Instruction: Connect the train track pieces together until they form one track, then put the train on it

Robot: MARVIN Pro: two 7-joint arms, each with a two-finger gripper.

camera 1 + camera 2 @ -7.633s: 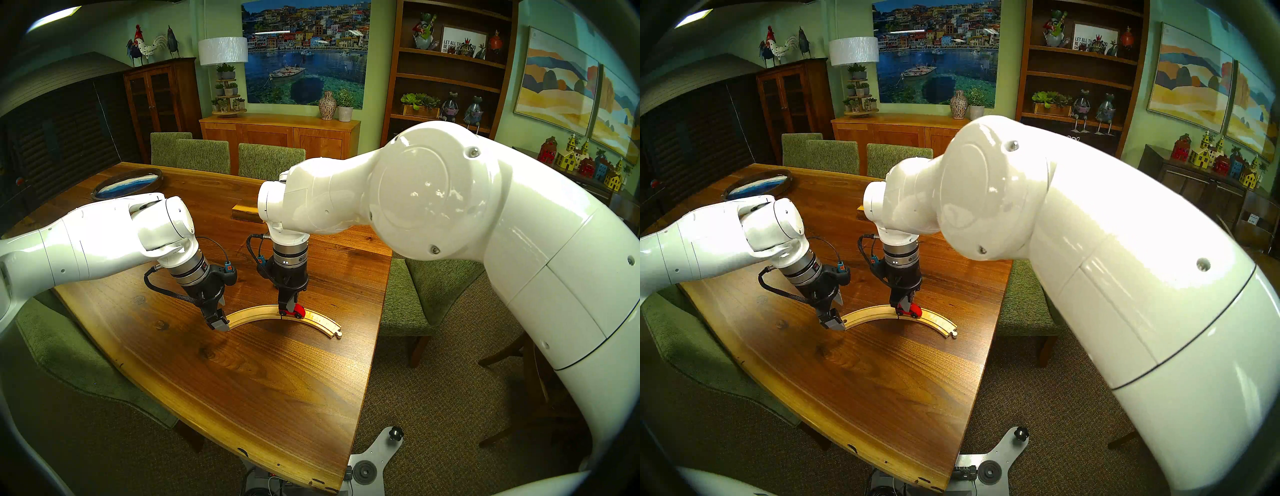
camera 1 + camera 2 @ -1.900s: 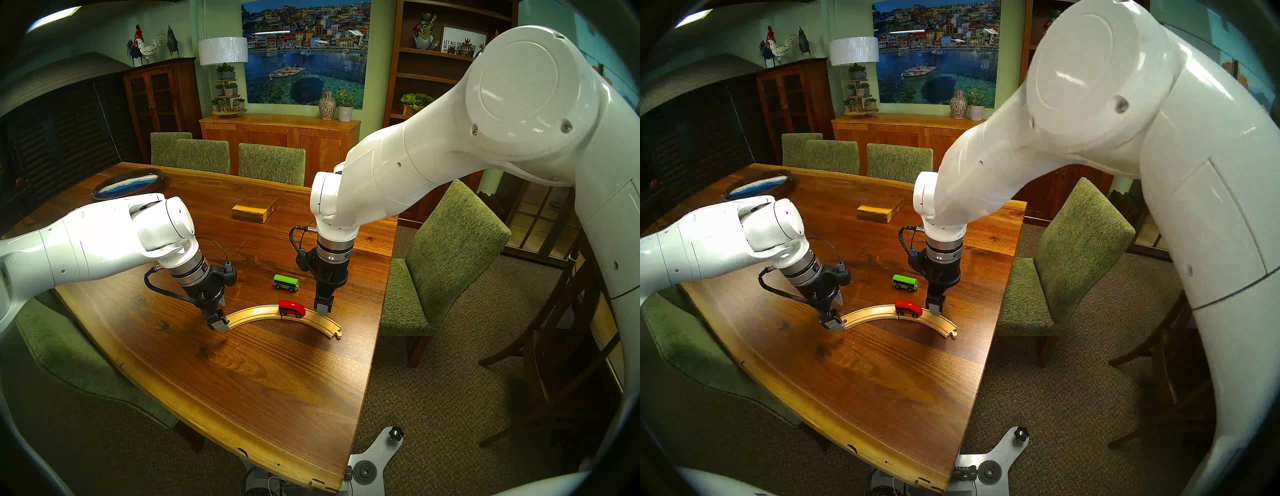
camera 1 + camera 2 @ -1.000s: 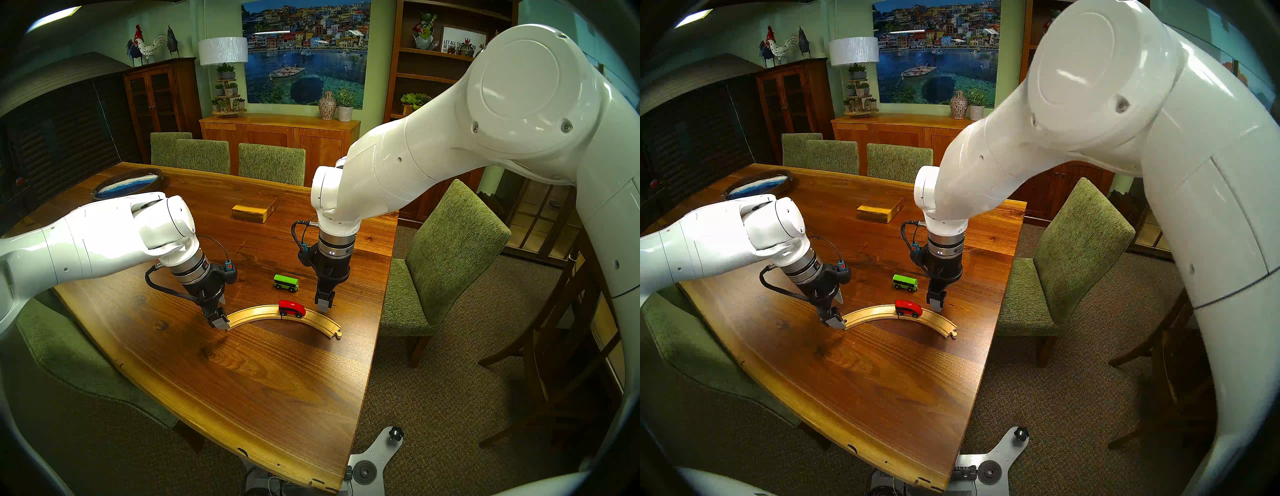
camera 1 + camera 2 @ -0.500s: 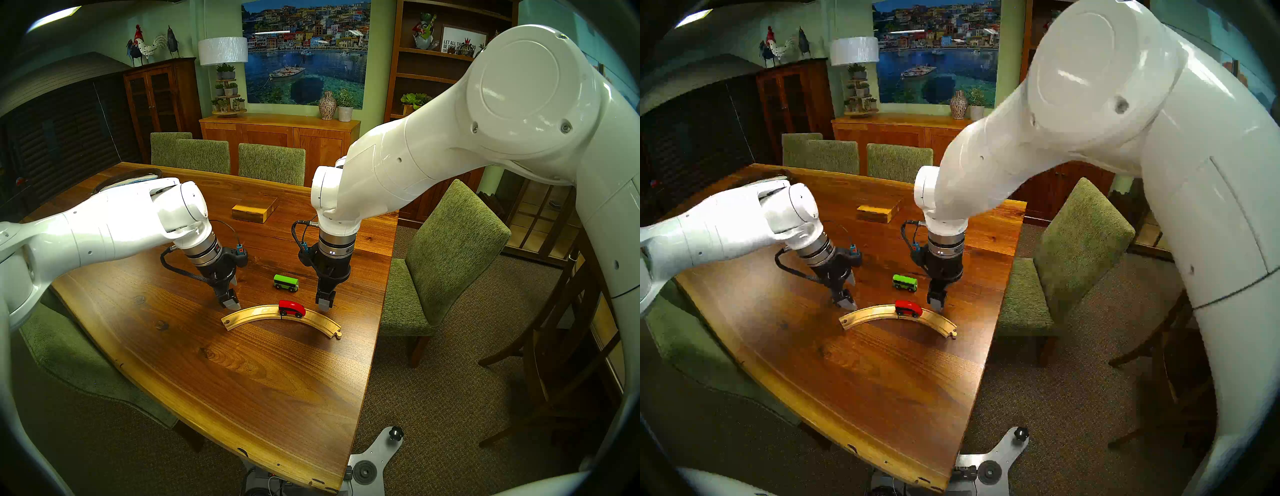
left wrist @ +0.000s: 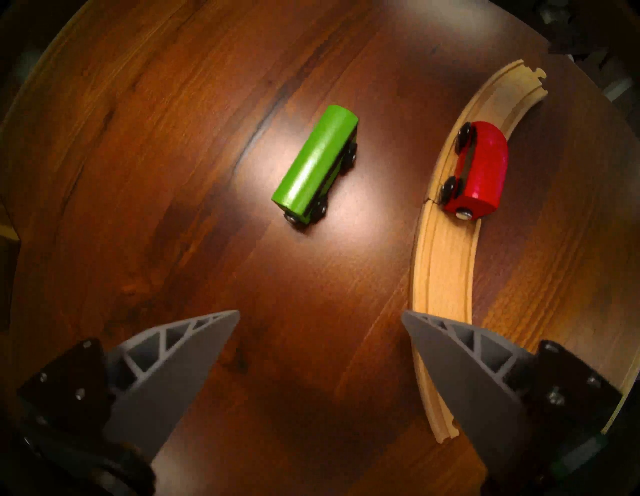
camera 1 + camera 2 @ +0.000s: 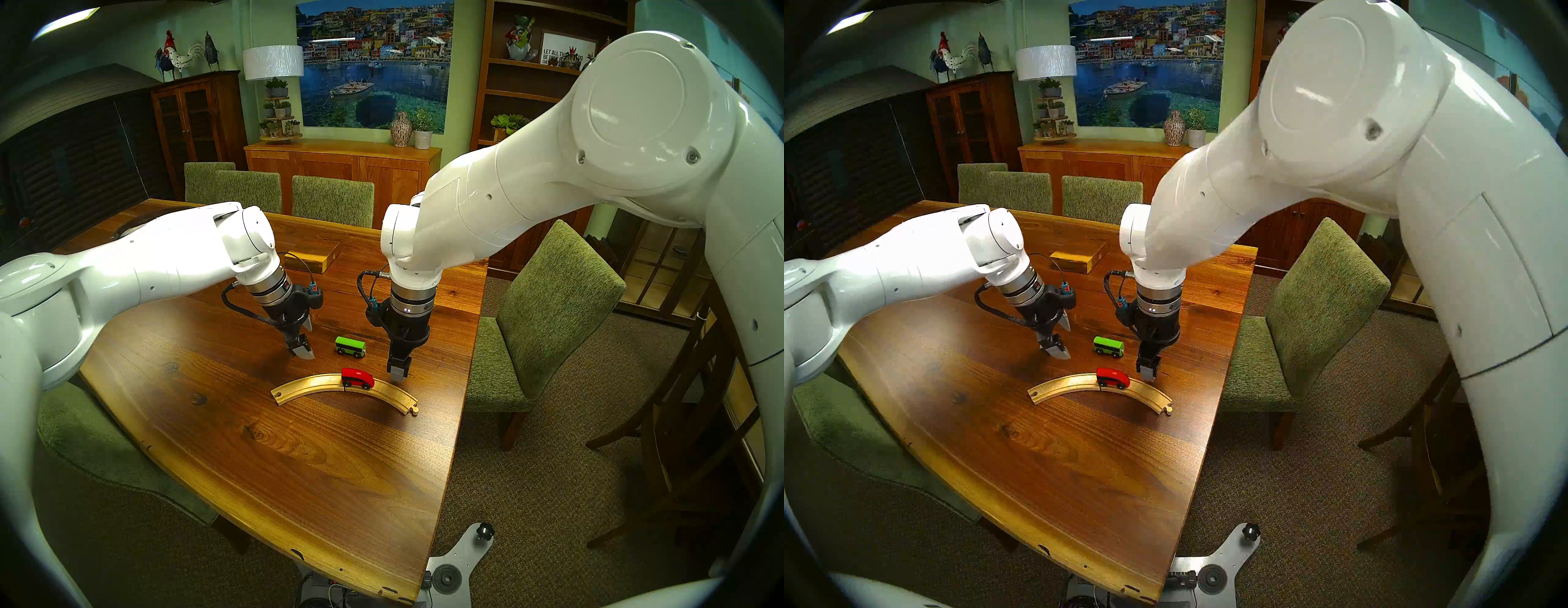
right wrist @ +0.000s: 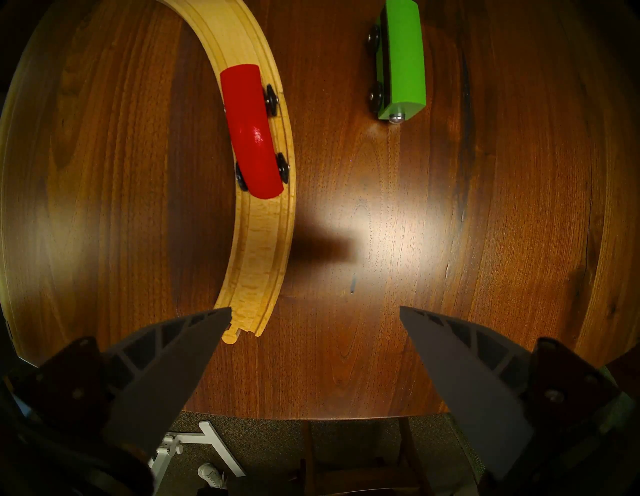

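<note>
The two pale-wood train track pieces lie joined as one track point(image 6: 312, 384) point(image 6: 1064, 384) near the table's right side. The train's red engine point(image 6: 357, 378) point(image 7: 251, 131) stands on the arc by the joint. Its green carriage point(image 6: 350, 346) point(image 5: 317, 162) stands on the bare table just behind the track. My left gripper point(image 6: 306, 344) point(image 5: 321, 311) hovers open and empty, left of the carriage. Beside the arc's right half, right of the engine, my right gripper point(image 6: 398, 370) point(image 7: 315, 308) hangs open and empty. The track point(image 5: 443, 263) point(image 7: 266, 242) shows in both wrist views.
A rectangular wooden block point(image 6: 329, 254) lies farther back, partly behind my left wrist. A dark round tray point(image 6: 127, 229) at the back left is mostly hidden by my left arm. Green chairs point(image 6: 551, 305) stand around the table; its right edge point(image 6: 466, 382) is close to the track.
My left gripper has left the track's left end, risen and swung back and right toward the green carriage. The right gripper has opened, risen and moved right, clear of the engine; the track and both cars have stayed put.
</note>
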